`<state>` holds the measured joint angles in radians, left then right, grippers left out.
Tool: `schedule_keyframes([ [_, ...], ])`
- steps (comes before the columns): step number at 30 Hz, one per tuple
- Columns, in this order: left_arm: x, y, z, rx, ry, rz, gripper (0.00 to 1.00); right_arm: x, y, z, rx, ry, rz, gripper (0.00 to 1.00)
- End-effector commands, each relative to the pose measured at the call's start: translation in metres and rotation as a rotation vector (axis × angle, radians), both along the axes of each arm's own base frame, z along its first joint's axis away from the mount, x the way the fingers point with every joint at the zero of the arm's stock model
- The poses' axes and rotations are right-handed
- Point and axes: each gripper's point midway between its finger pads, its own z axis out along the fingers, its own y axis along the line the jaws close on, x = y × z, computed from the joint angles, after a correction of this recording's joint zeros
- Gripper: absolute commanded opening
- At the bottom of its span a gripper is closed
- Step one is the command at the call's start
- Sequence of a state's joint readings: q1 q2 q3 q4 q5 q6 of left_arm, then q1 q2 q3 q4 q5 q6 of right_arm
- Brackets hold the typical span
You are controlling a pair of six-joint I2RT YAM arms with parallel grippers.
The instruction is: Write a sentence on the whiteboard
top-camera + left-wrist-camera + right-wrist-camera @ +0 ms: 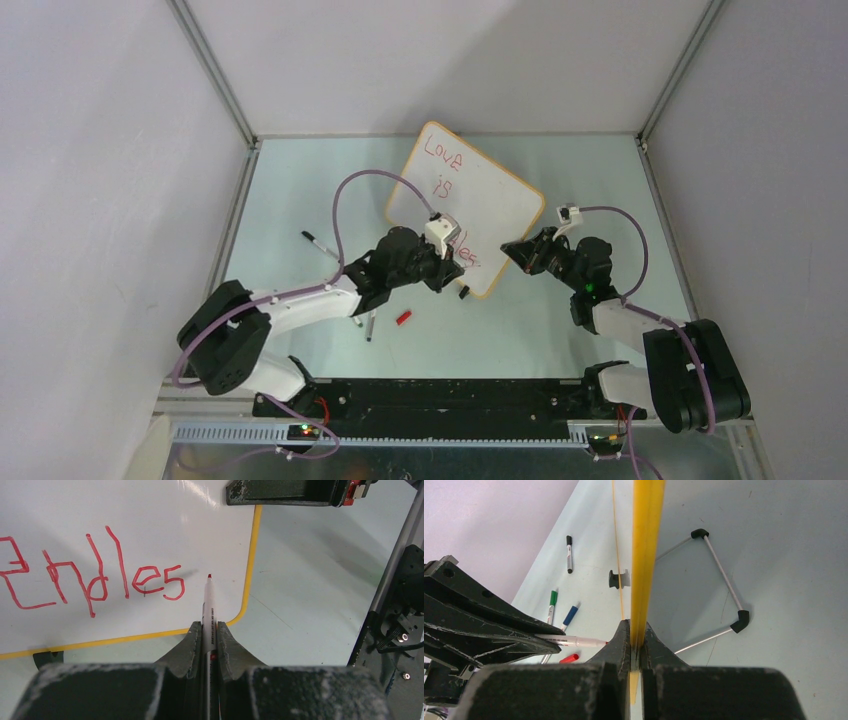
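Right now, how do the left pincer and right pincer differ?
Left pincer grips a red marker, tip at the whiteboard beside "Endles"; right pincer grips the whiteboard's yellow edge. Left pincer's jaws stand apart around the marker; right pincer's nearly meet. Both are clamped shut.

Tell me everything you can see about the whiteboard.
The whiteboard is a white, glossy rectangle with rounded corners and a thin orange-yellow frame, set diagonally on the pale green table. Red handwriting reads "Love", "is", "Endles" on three lines. A black clip foot shows under its lower edge. The right gripper is shut on its frame; the left gripper holds a red marker pointing just past the last letter.
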<state>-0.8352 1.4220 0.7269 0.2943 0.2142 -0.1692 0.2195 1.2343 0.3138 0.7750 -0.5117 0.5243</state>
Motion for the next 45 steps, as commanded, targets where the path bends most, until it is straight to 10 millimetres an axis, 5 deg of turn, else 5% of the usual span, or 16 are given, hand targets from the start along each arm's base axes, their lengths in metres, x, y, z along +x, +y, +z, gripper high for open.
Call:
schedule_keyframes([
  [1, 0.007, -0.014, 0.022, -0.029, -0.057, -0.028, 0.0, -0.001, 0.002, 0.001, -0.025, -0.036, 0.014, 0.0],
  [45, 0.015, -0.024, 0.015, 0.018, -0.019, -0.024, 0.0, -0.001, 0.002, 0.0, -0.026, -0.035, 0.017, 0.0],
])
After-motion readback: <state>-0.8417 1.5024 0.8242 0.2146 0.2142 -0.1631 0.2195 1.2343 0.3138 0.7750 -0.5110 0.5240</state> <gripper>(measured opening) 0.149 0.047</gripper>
